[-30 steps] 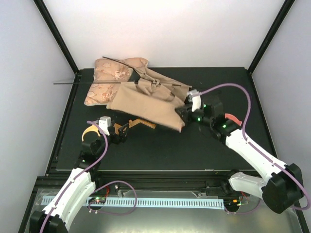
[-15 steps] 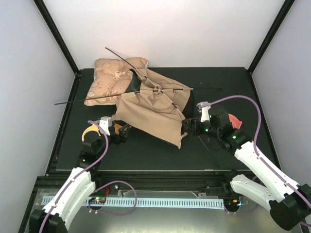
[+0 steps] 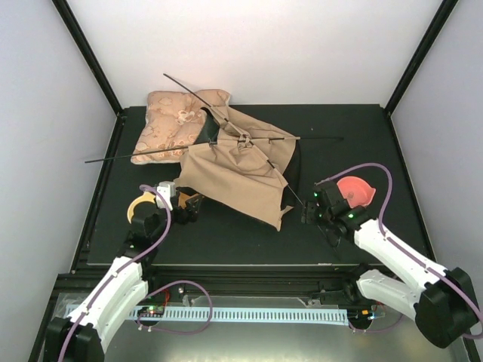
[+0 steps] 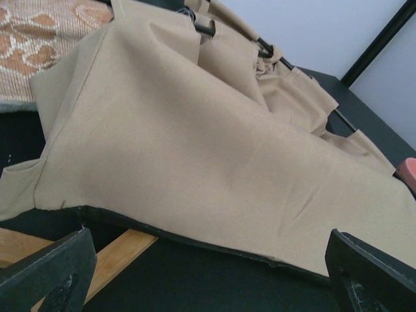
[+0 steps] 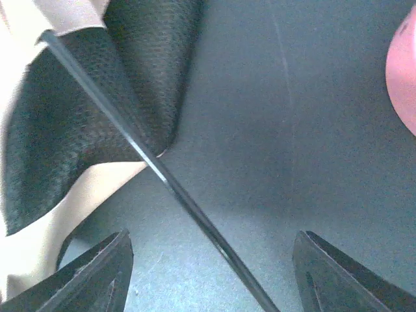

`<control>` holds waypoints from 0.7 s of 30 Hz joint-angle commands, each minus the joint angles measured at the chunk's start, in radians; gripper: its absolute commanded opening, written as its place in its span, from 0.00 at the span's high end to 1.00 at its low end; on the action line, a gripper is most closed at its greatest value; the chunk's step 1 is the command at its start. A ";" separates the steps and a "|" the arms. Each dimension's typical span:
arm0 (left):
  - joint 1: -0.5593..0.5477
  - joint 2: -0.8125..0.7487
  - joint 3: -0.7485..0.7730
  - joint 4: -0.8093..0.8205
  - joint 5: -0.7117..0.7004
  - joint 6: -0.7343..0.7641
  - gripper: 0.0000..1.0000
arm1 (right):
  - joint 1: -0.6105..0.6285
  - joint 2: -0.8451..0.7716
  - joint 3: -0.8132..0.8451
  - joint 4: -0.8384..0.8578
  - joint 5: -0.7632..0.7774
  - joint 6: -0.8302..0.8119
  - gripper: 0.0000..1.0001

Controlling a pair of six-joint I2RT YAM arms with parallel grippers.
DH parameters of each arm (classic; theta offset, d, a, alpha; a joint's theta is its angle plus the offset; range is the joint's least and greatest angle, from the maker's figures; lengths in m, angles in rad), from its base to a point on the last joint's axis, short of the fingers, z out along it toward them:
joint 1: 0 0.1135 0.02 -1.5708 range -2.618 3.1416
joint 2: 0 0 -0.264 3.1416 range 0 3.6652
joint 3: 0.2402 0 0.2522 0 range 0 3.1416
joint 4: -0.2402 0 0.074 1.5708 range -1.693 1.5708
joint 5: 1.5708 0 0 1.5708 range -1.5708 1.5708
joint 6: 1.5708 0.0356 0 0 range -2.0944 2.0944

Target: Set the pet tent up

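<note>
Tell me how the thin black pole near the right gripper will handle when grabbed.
Probably whippy: the pole is long and very thin. Likely to drag the tent fabric along, seemingly threaded through it. Its glossy surface may slip.

Covered and cropped parts of the scene

The tan canvas pet tent (image 3: pixel 238 170) lies over the right part of the beige floral-patterned cushion (image 3: pixel 170 124). In the left wrist view its near hem hides the far end of a light wooden strip (image 4: pixel 117 257). In the right wrist view the thin black pole (image 5: pixel 162 175) is blurred and runs off the bottom edge, and a pink rounded object (image 5: pixel 403 71) is cropped at the right edge.
</note>
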 commanded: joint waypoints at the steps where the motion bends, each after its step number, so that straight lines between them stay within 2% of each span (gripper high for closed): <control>1: -0.006 0.023 0.031 0.017 0.008 0.002 0.01 | 0.002 0.061 -0.001 0.037 0.089 0.045 0.31; 6: -0.008 0.019 0.042 -0.017 -0.006 0.002 0.01 | 0.002 0.110 -0.036 0.115 0.045 0.043 0.38; 11: -0.024 -0.043 0.054 -0.104 -0.028 -0.004 0.02 | 0.002 0.143 -0.056 0.204 -0.031 -0.038 0.44; 15: -0.073 -0.098 0.056 -0.176 -0.044 -0.001 0.01 | 0.002 0.144 -0.048 0.250 -0.077 -0.112 0.68; 21: -0.125 -0.093 0.077 -0.303 -0.141 -0.007 0.01 | 0.005 0.155 0.010 0.256 -0.145 -0.195 0.98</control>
